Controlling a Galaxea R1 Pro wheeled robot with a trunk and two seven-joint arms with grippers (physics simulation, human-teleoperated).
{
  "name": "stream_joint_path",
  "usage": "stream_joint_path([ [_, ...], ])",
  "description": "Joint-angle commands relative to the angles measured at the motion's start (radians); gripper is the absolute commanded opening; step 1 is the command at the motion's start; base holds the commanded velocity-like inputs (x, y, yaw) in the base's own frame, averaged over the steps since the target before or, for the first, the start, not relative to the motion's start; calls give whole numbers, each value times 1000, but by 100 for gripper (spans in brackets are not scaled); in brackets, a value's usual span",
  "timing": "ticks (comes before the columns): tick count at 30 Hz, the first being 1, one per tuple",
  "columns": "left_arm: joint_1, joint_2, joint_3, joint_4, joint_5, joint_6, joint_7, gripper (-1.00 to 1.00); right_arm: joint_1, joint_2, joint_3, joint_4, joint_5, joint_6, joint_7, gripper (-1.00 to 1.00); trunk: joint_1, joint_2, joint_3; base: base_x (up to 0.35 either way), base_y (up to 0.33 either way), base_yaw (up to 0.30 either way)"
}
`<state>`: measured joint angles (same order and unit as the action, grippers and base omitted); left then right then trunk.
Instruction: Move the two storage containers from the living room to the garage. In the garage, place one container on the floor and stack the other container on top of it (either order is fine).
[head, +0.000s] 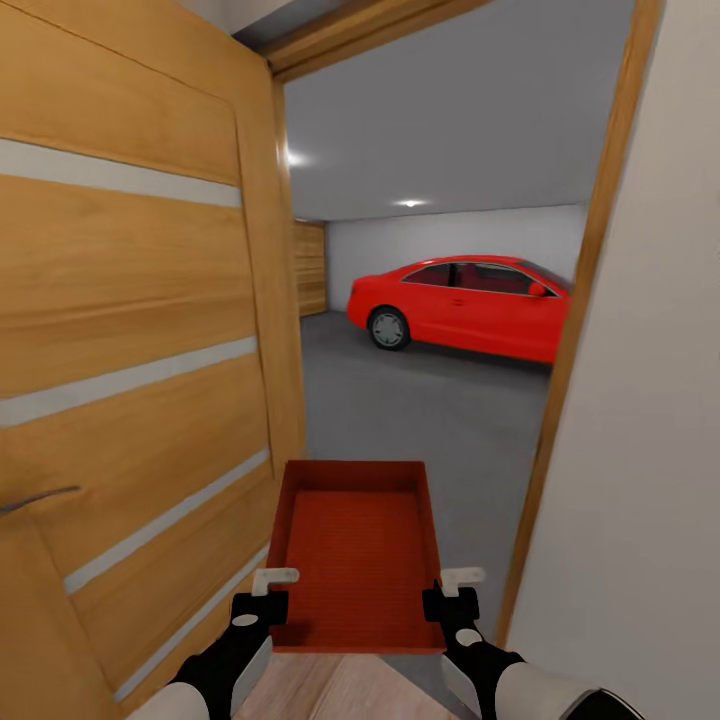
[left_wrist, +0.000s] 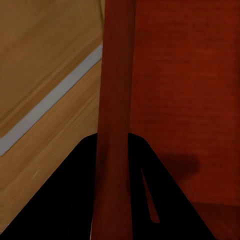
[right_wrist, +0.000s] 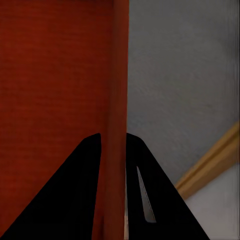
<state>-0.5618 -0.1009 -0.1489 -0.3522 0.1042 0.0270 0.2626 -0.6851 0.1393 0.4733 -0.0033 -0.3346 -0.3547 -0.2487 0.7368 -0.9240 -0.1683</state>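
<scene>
A wooden doorway opens onto the garage, its grey floor and a red car ahead of both grippers. In the head view the left gripper and right gripper each pinch a side wall of one orange-red storage container, carried level between them; it is empty. The open door stands close beside the left gripper, so the bin could clip it or the frame and twist loose.

In the left wrist view the fingers straddle the container's wall, door panel just outside.

In the right wrist view that gripper clamps the opposite wall, grey floor beyond.
</scene>
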Motion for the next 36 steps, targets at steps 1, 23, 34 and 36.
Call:
stream_joint_path([
  [1,-1,1,-3,-5,2,4,9,-100,-1,0,2,3,-18,-3,-4,-100,1,-1,-1,316,112,-291],
  [23,-1,1,-3,-4,2,4,7,-100,-1,-1,2,3,-18,-3,-4,-100,1,-1,-1,315,162,-134],
  [34,-1,1,-3,-5,2,4,7,-100,-1,-1,2,3,-18,-3,-4,-100,1,-1,-1,313,185,-271],
  [36,-1,1,-3,-5,2,4,7,-100,-1,-1,2,3,-18,-3,-4,-100,1,-1,-1,312,186,-275],
])
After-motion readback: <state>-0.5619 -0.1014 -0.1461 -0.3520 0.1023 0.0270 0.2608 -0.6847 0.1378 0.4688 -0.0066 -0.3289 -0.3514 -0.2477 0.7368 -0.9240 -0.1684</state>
